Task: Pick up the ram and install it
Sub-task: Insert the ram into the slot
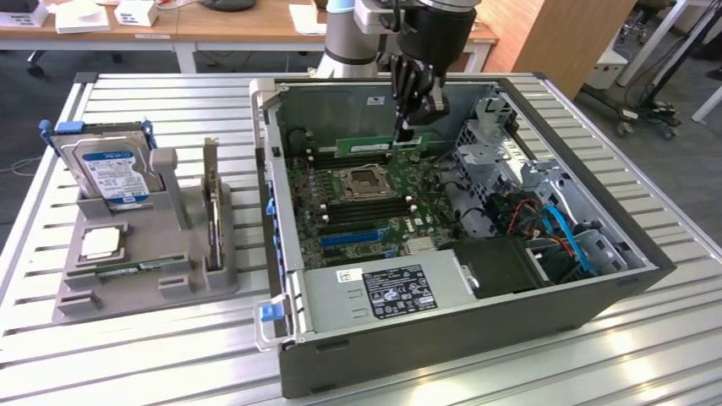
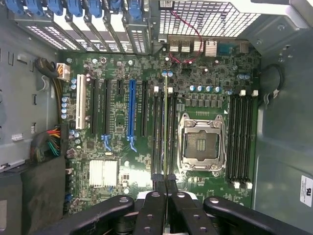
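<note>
With your gripper point(image 1: 403, 129) pinching the ram point(image 1: 367, 146) in the exterior view's upper centre, hold it level, lined up along the memory slots point(image 2: 157, 132).

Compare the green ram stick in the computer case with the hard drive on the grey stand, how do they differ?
The ram is a thin, narrow green strip; the hard drive is a broad block with a blue label. The ram is inside the open case, gripped by the tool; the hard drive stands untouched in the grey stand outside it. Both stand on edge.
</note>
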